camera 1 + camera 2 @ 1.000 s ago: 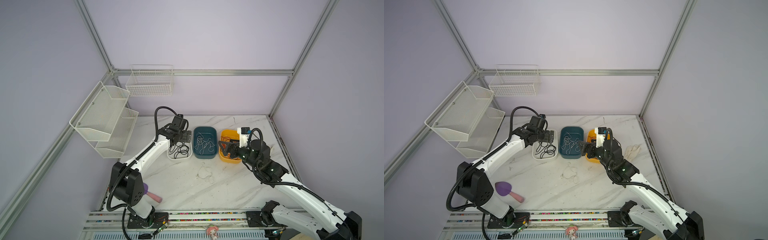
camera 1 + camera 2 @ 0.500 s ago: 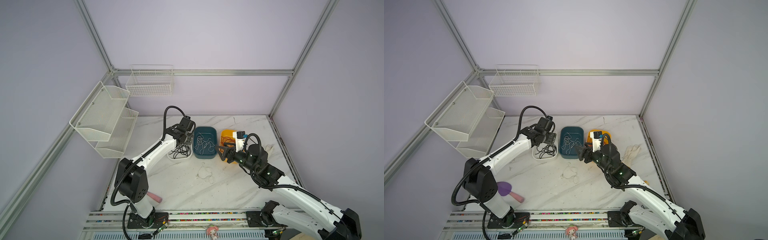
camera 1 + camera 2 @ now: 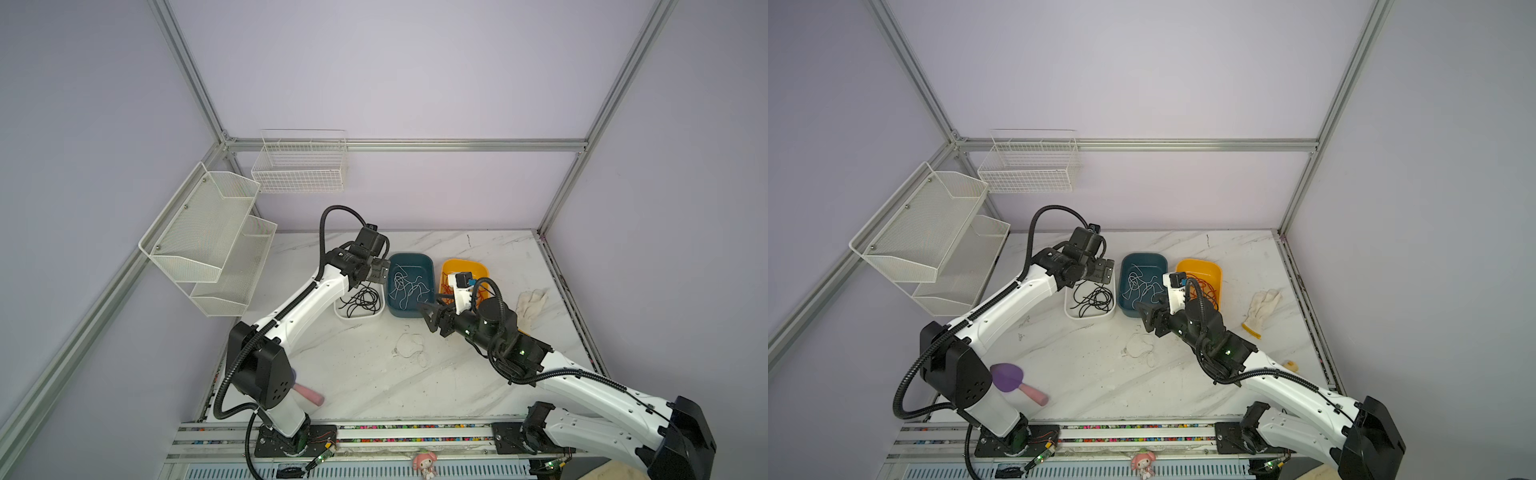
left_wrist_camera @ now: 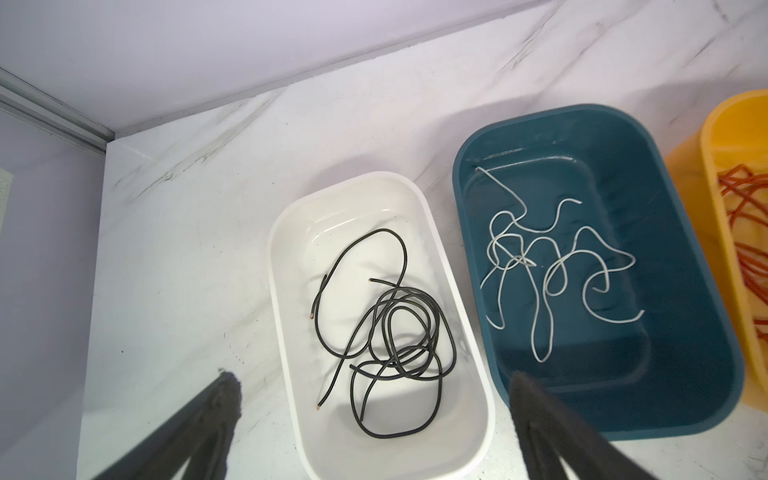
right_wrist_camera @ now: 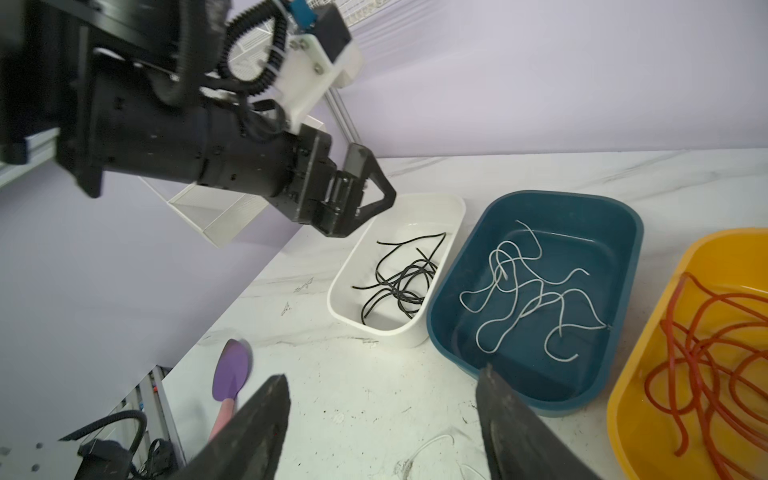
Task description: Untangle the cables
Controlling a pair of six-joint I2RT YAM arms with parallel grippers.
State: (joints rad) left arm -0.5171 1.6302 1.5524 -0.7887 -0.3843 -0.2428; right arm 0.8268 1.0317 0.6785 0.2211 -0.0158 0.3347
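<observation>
Marble table (image 3: pixel 374 386) with two arms. Left gripper (image 4: pixel 374 390): jaws spread wide, holding nothing, poised above the white bin (image 4: pixel 357 203); its tangled black cables (image 4: pixel 399 332) lie between and just ahead of the jaws. Right gripper (image 5: pixel 382 380): jaws parted, nothing between them. The teal bin (image 5: pixel 540 395) holding white cables (image 5: pixel 519 299) lies just ahead of them, and the yellow bin (image 5: pixel 623 390) holding red-orange cables (image 5: pixel 698 357) lies off to one side. One loose white cable (image 3: pixel 409 347) rests on the table well below the right jaws.
</observation>
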